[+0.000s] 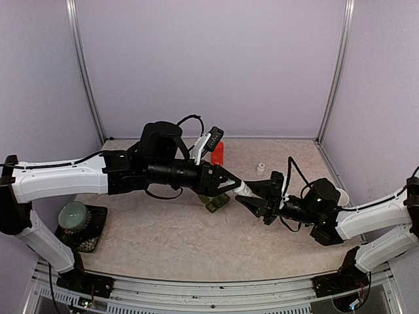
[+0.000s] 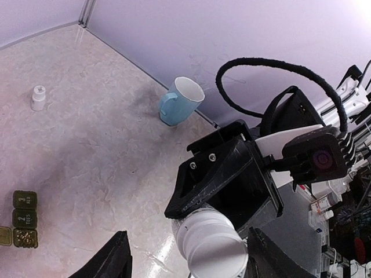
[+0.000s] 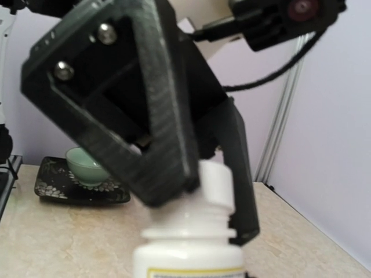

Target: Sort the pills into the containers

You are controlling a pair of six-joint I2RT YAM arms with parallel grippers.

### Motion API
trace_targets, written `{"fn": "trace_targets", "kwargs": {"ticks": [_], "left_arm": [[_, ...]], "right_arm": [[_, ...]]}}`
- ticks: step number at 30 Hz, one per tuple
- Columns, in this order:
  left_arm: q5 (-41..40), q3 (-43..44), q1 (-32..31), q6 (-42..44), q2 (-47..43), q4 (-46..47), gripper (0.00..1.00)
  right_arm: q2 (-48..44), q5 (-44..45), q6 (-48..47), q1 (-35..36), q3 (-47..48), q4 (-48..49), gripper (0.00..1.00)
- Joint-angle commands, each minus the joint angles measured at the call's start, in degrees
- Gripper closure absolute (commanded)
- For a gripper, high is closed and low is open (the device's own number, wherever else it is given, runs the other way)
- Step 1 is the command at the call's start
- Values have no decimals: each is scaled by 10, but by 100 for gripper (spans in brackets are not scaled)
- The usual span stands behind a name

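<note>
Bottle (image 2: 211, 243) smooth white plastic, containers (image 2: 24, 219) matt green plastic, mug (image 2: 177, 107) prob. glazed ceramic, table (image 1: 163, 242) matt, stone-look.

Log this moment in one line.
right pincer: shut on white bottle | left pincer: open around its top | containers: on table, untouched
</note>
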Motion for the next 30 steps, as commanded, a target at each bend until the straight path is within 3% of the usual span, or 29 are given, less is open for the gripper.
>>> {"fn": "trace_targets", "kwargs": {"ticks": [1,10,18,30], "left_arm": [[-12,42,3,30,-11,-59,33],[-7,60,4,41,-5,-87,29],[-16,58,1,38,3,-104,40],[-49,66,1,39,16,-93,39]], "right_arm": [[-16,27,13,8,9,-22,94],[-25,28,2,8,20,-74,94],[-34,64,0,7,23,-96,94],[-46,23,6,8,20,-85,95]]}}
